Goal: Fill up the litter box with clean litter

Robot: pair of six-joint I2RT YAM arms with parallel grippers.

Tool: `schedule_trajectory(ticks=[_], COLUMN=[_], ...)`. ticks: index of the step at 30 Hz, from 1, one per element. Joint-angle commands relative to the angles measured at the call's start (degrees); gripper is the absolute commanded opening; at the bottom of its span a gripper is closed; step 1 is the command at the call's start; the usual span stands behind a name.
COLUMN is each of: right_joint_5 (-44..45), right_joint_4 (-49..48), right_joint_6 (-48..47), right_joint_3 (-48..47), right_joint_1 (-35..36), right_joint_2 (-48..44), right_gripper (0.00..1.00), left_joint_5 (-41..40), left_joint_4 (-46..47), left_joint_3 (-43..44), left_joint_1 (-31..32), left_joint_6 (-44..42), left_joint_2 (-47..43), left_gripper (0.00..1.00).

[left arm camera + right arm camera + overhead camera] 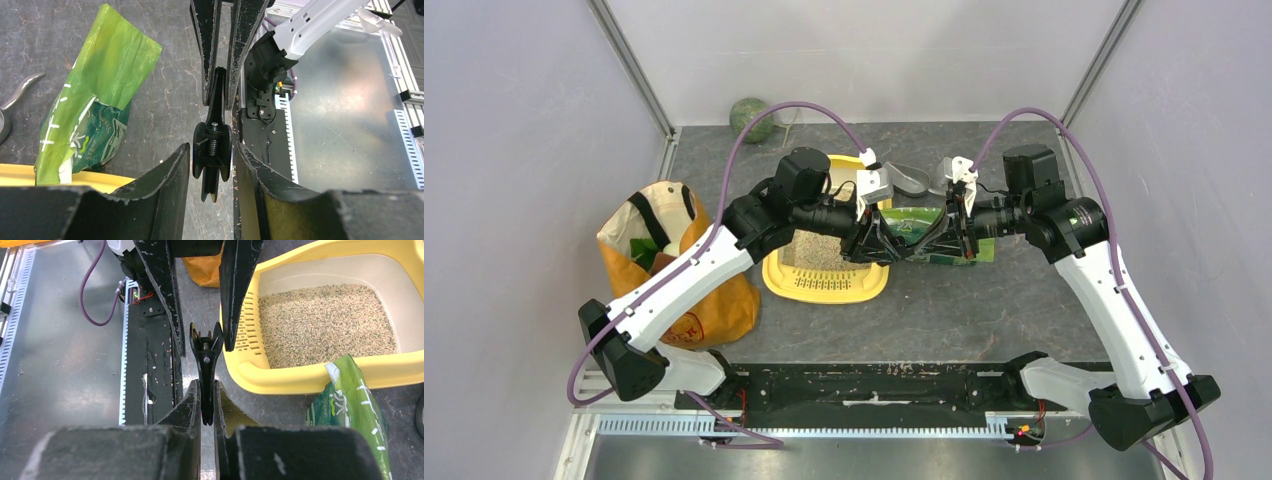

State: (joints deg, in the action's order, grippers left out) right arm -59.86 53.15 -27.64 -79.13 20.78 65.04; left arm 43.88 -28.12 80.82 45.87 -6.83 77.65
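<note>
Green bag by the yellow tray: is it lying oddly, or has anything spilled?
The green bag lies flat on the table, one end propped on the rim of the yellow tray, not upright. The litter sits inside the tray; a few pale specks dot the black strip nearby.

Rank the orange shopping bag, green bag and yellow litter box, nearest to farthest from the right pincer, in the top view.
1. The green bag, directly beneath the right pincer.
2. The yellow litter box, just to its left.
3. The orange shopping bag, far left.
</note>
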Motion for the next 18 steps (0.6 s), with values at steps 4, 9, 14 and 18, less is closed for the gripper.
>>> schedule_trajectory(ticks=[4, 9, 14, 18], right_joint_5=[-0.4, -0.4, 1.4, 3.1], right_joint_4=[-1.4, -0.8, -0.9, -0.9], right_joint_6=[-0.3, -0.9, 1.3, 2.3], right_joint_3=[0.3, 0.3, -0.3, -1.2], right_joint_1=[0.1, 0.1, 0.1, -0.7], right_joint_2=[-1.1, -1.2, -0.8, -0.8], right_gripper=[0.04, 0.04, 0.44, 0.71], left_joint_5=[1.6, 1.9, 3.6, 5.8], left_joint_4=[2.1, 2.4, 3.1, -0.4], left_joint_3=[1.7, 2.0, 1.6, 3.9], left_joint_1=[0.0, 0.0, -2.0, -4.3], left_joint_6=[2.1, 2.6, 4.0, 1.6], left_joint_2=[-0.2, -0.2, 0.2, 2.1], left_gripper=[0.43, 0.33, 0.02, 0.02])
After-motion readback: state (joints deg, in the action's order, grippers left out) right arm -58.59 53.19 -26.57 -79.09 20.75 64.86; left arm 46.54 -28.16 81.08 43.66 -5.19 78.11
